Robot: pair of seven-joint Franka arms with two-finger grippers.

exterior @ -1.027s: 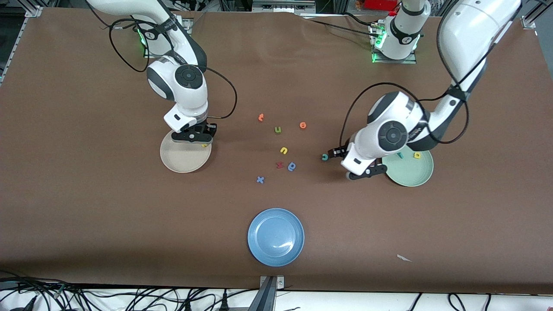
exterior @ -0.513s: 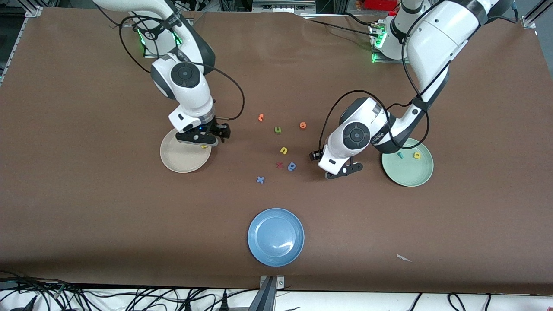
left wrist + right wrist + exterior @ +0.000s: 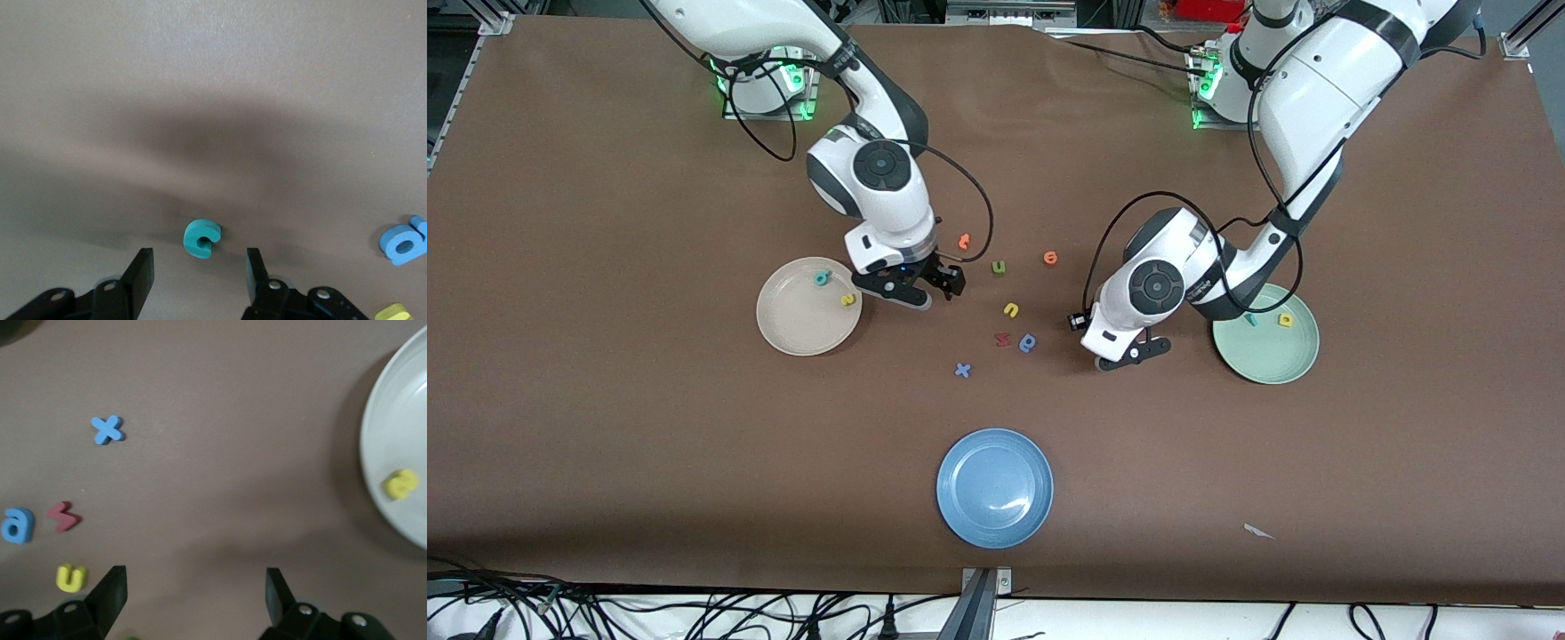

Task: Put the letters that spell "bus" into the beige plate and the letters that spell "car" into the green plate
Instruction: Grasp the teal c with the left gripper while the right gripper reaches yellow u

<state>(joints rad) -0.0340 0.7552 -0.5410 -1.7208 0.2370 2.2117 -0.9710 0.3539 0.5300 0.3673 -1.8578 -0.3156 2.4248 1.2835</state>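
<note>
Right gripper (image 3: 932,292) has left the beige plate (image 3: 791,329) for the loose letters; left gripper (image 3: 199,263) has come down at the teal "c" (image 3: 202,239).
Teal "b" (image 3: 822,278) and yellow "s" (image 3: 847,300) lie in the beige plate near its rim. Just beside that plate, the right gripper hangs wide and empty over bare surface (image 3: 605,427), with the yellow "u" (image 3: 1011,309) ahead among the green "u" (image 3: 999,267) and other strays. The left gripper's jaws stand parted astride the "c", not touching it. Teal "r" (image 3: 1251,318) and yellow "a" (image 3: 1285,320) rest in the green plate (image 3: 1267,360). The blue plate (image 3: 994,487) sits nearest the camera, with open brown surface around it.
</note>
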